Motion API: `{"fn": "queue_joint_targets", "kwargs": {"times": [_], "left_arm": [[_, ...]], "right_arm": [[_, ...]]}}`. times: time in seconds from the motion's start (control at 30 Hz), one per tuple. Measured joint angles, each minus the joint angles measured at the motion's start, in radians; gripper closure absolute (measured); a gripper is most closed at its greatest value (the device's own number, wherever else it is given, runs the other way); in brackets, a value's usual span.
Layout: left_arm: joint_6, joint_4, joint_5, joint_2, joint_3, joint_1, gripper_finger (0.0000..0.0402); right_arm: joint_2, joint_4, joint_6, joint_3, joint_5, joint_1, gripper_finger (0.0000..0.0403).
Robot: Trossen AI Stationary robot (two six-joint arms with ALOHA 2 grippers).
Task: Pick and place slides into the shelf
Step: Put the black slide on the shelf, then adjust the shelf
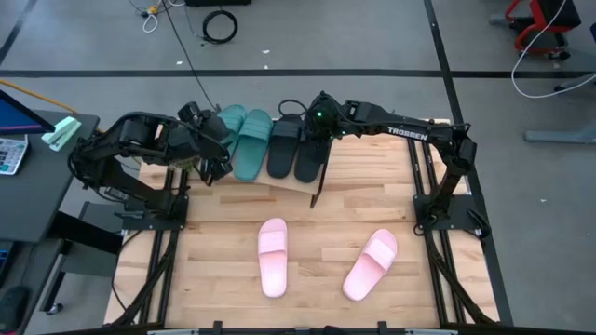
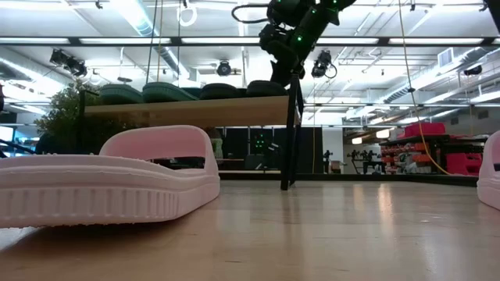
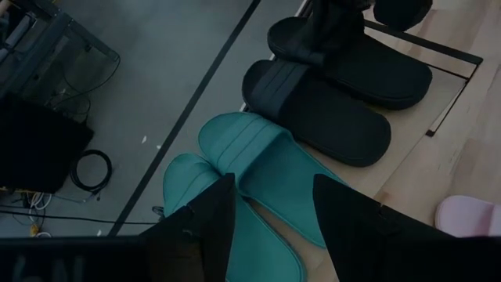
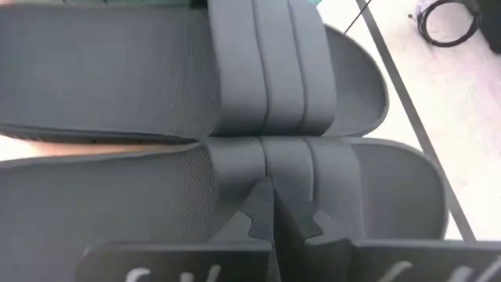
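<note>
Right tool [image 4: 272, 210], fingers pressed together with nothing between them, hangs just above the strap of the right-hand black slide [image 4: 235, 204] on the shelf [image 1: 289, 185]. Its arm reaches in from three o'clock on the tabletop [image 1: 326, 214]. Beside that slide, toward nine o'clock, lies the other black slide [image 1: 282, 147], the two side by side and touching.

Left tool [image 3: 270, 205], fingers spread apart and empty, hovers over the teal slides [image 1: 244, 140], which sit next to each other on the shelf's top board at the nine o'clock side of the black pair. All four lie in one row with toes toward twelve o'clock.

Shelf stands at the twelve o'clock edge of the tabletop, between the two arms. Nearer six o'clock, well apart from the shelf, two pink slides lie on the bare wood: one [image 1: 272, 258] about straight, the other [image 1: 371, 264] tilted toward one o'clock.
</note>
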Motion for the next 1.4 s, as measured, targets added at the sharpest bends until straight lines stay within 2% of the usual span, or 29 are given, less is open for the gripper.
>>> {"fn": "queue_joint_targets", "kwargs": {"times": [0.3,0.6,1.03,1.13,1.23,1.4], "left_arm": [[-0.006,0.0,0.0,0.0,0.0,0.0,0.0225],[-0.006,0.0,0.0,0.0,0.0,0.0,0.0221],[-0.006,0.0,0.0,0.0,0.0,0.0,0.0222],[-0.006,0.0,0.0,0.0,0.0,0.0,0.0224],[-0.006,0.0,0.0,0.0,0.0,0.0,0.0225],[-0.006,0.0,0.0,0.0,0.0,0.0,0.0221]], "right_arm": [[0.043,0.026,-0.005,-0.001,-0.008,0.0,0.0403],[-0.015,0.06,-0.01,-0.004,-0.003,0.015,0.0393],[-0.04,0.058,-0.015,-0.004,0.061,0.026,0.0316],[-0.04,0.059,-0.037,-0.004,0.103,0.029,0.0299],[-0.053,0.053,-0.048,0.008,0.174,0.031,0.029],[-0.113,0.054,-0.029,0.041,0.199,0.038,0.0289]]}}
